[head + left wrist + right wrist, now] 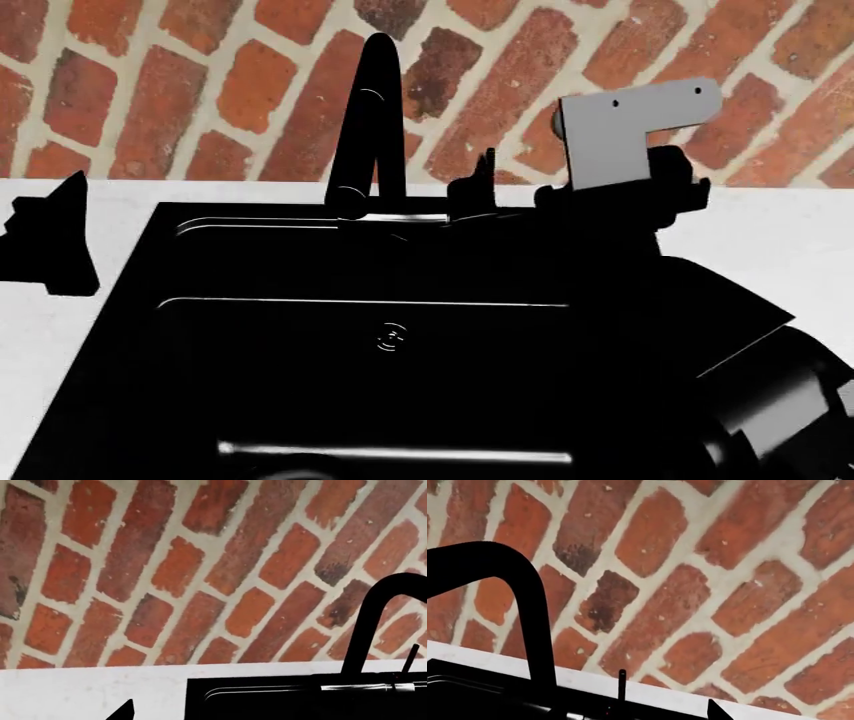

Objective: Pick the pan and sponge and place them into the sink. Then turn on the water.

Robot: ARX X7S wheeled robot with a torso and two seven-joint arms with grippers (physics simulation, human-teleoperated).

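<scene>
- Landmark: the sink, a glossy black basin set in a pale countertop against a red brick wall.
- Faucet rises from the sink's back rim, spout arching forward. A thin upright lever stands just beside it, on the side toward the right arm. The lever also shows in the right wrist view and the left wrist view.
- No pale stream falls from the spout to the drain; judged: water not yet on.
- Pan and sponge: neither can be made out. Basin interior is black on black, so a black pan inside would not show; no green or yellow visible anywhere. Cannot confirm the placing step.
- Right gripper: near the lever at the sink's back rim, below a grey bracket. Only a dark silhouette; cannot tell if fingers are spread or pressed together.
- Left gripper: over the countertop beside the sink's left edge, well apart from the faucet. One dark tip in view; finger state cannot be told.
- Judged step: reaching for the lever to start the water.
- Risks: lever is slim, so a slightly offset approach could slide past it or push the wrong way; dark-on-dark contrast hides contact; bracket and wrist may bump the faucet neck.
</scene>
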